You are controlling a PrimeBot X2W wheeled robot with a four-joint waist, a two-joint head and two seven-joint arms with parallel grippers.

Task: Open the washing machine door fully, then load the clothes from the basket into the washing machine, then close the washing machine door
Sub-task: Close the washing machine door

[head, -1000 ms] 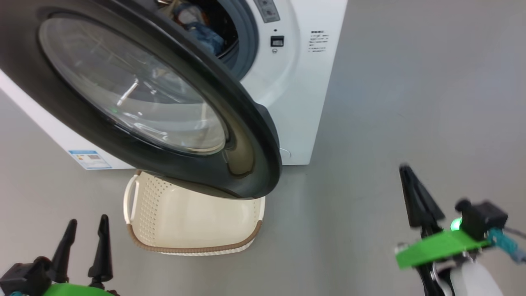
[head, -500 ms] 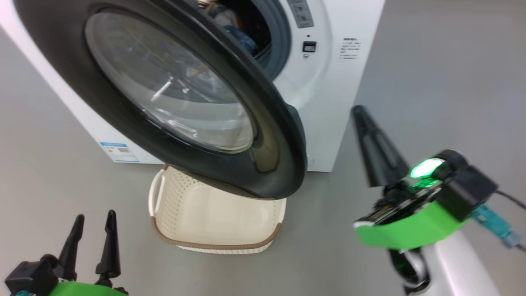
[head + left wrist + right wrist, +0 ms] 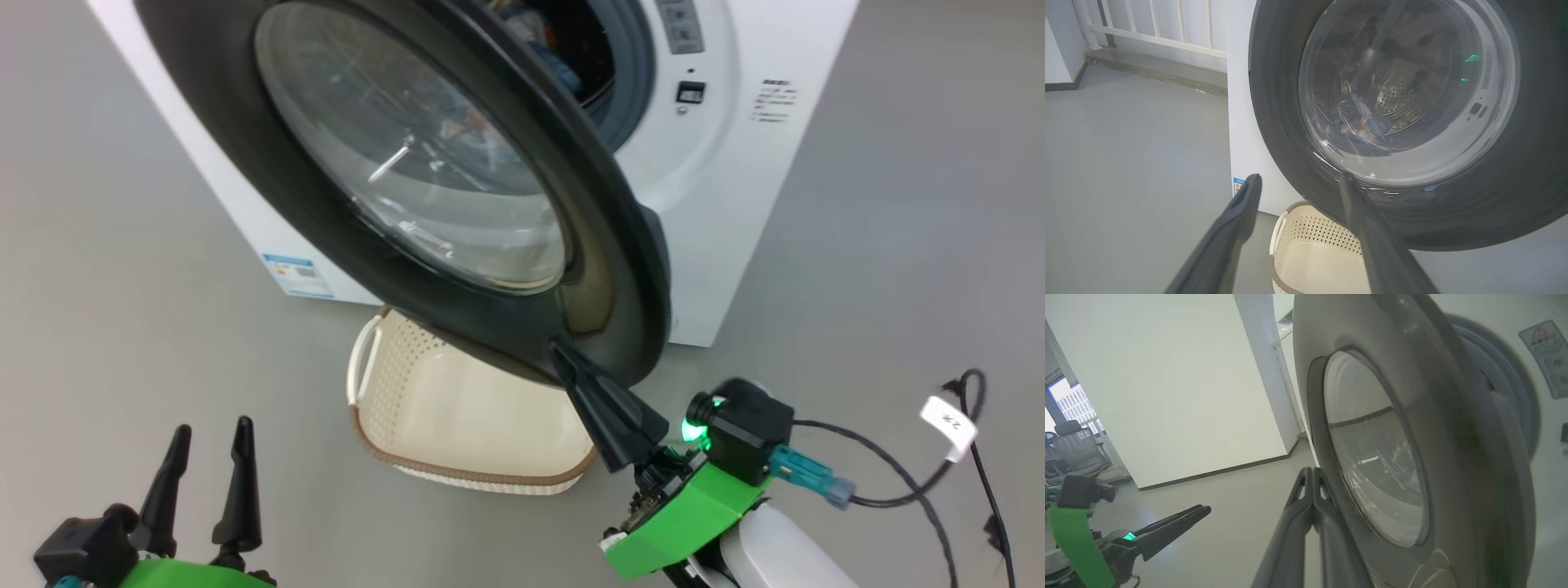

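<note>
The door (image 3: 424, 180) is seen half open over the basket (image 3: 408, 371), with the clothes (image 3: 1357, 118) inside the machine (image 3: 718, 204). It is judged stiff, heavy and slick, best pushed at its outer ring. The right gripper (image 3: 559, 349) is closed at the ring's near edge. The left gripper (image 3: 212, 426) is spread, near left.

1. The washing machine door (image 3: 457, 188) is covering the far part of the basket (image 3: 400, 384), and the head view's top edge is cutting off the door's far rim.
2. The clothes (image 3: 563, 69) are peeking out as a sliver past the door's right edge, and through the glass they are looking blurred.
3. The printed text (image 3: 775, 91) and the blue sticker (image 3: 295, 276) on the washing machine (image 3: 718, 245) are showing too small to read.
4. The right gripper (image 3: 562, 355) is overlapping the door's near rim; contact cannot be told.
</note>
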